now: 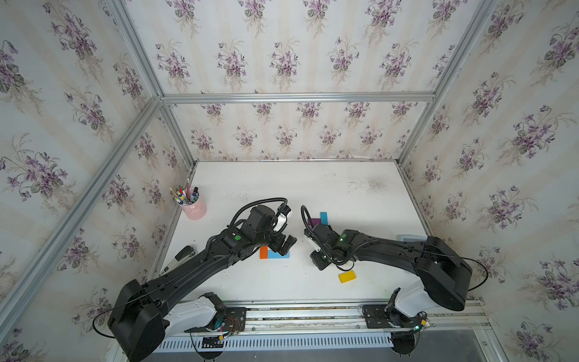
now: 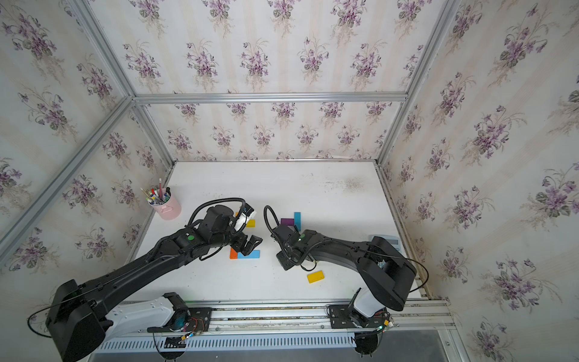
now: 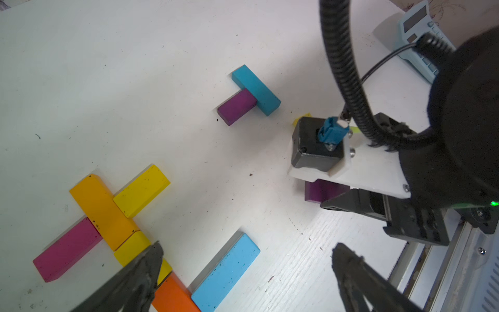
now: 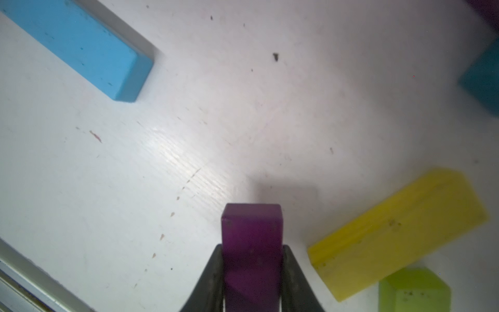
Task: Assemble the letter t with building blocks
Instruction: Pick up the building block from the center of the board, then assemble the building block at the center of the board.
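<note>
White worktop (image 1: 344, 188) sits inside floral walls (image 1: 282, 56). Mid-worktop lies the letter t (image 3: 102, 208), flat, made of yellow, pink, orange and blue blocks. Over its foot hangs the left end effector (image 3: 247, 248), spread wide and empty. Nearby, the right end effector (image 4: 252, 247) is clamped on a purple block (image 4: 252, 224), beside a loose yellow block (image 4: 399, 229) and a lime block (image 4: 413, 291).
</note>
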`<state>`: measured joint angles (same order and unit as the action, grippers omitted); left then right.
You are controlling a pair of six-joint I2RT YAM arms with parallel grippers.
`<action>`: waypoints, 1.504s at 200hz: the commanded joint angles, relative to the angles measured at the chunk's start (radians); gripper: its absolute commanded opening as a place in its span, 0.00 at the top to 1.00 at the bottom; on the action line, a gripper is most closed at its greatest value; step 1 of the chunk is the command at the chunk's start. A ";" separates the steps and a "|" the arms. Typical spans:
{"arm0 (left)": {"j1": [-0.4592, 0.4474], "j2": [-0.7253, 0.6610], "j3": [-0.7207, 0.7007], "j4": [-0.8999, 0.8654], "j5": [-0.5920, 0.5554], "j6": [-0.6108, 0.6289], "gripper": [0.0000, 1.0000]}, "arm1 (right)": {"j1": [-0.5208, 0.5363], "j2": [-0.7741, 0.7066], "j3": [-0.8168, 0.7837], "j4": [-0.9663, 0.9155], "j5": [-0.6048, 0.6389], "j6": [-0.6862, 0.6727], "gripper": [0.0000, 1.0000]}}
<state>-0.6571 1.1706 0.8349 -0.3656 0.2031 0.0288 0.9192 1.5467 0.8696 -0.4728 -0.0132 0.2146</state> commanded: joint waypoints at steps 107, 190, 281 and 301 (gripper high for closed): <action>0.132 -0.004 0.055 -0.076 0.075 0.011 0.00 | -0.260 -0.061 0.145 -0.075 -0.037 -0.273 0.82; 0.206 0.178 0.073 0.106 0.254 -0.027 0.00 | -0.359 -0.157 0.079 0.020 -0.056 -0.575 0.78; 0.264 0.292 0.096 0.195 0.370 -0.036 0.00 | -0.552 -0.124 0.116 0.037 -0.171 -0.891 0.77; 0.275 0.302 0.105 0.197 0.388 -0.035 0.00 | -0.574 -0.105 0.109 0.049 -0.214 -0.969 0.76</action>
<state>-0.3920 1.4643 0.9253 -0.2176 0.5465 -0.0071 0.3622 1.4231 0.9783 -0.4397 -0.1448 -0.6075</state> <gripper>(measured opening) 0.999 0.287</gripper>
